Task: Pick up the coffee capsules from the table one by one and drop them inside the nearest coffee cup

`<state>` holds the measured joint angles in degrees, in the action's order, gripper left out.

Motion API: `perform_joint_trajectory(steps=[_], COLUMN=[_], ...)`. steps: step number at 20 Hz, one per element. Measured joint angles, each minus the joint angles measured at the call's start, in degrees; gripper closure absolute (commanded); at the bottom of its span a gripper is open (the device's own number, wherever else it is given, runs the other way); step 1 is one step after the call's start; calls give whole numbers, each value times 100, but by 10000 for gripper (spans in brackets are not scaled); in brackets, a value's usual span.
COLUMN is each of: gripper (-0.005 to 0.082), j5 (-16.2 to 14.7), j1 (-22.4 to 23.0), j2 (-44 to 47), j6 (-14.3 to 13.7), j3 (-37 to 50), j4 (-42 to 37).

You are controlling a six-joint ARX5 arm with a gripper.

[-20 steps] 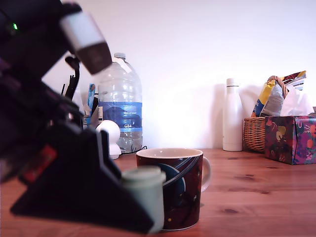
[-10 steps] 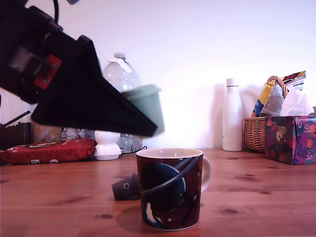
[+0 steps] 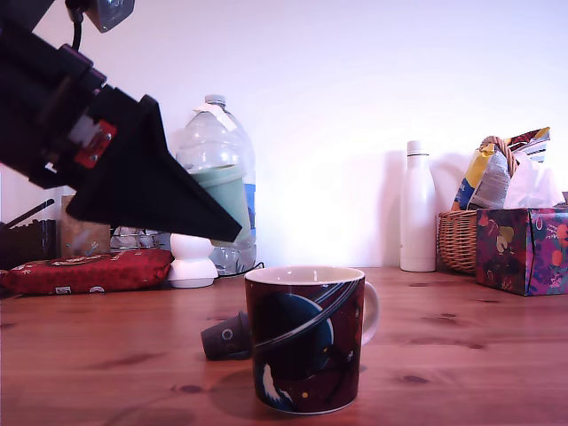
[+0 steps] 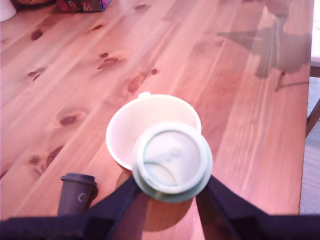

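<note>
Gripper is clamping the mint capsule above the mug, overhanging its 5 o'clock rim; releasing now risks clipping it and bouncing onto the counter.

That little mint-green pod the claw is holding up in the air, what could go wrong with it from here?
The pale mint-green tapered capsule, held in the gripper, overlaps only part of the dark planet-printed ceramic mug opening in the wrist view. Released now, it might clip the rim and bounce onto the reddish-brown wooden table. A low sweep might also nudge the mug onto the dark grey capsule lying beside it.
</note>
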<state>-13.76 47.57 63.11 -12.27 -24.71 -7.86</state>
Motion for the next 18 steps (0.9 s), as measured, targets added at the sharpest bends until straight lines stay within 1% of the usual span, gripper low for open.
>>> perform_joint_trajectory(steps=[3, 9, 14, 18], gripper=[665, 665, 664, 664], j5=[-39, -223, -225, -223], j1=[-4, -9, -9, -9], j2=[199, 1449, 2090, 2409], j6=[26, 39, 37, 35], j3=[-505, -1624, -2538, -2889], j4=[350, 1309, 2181, 2614])
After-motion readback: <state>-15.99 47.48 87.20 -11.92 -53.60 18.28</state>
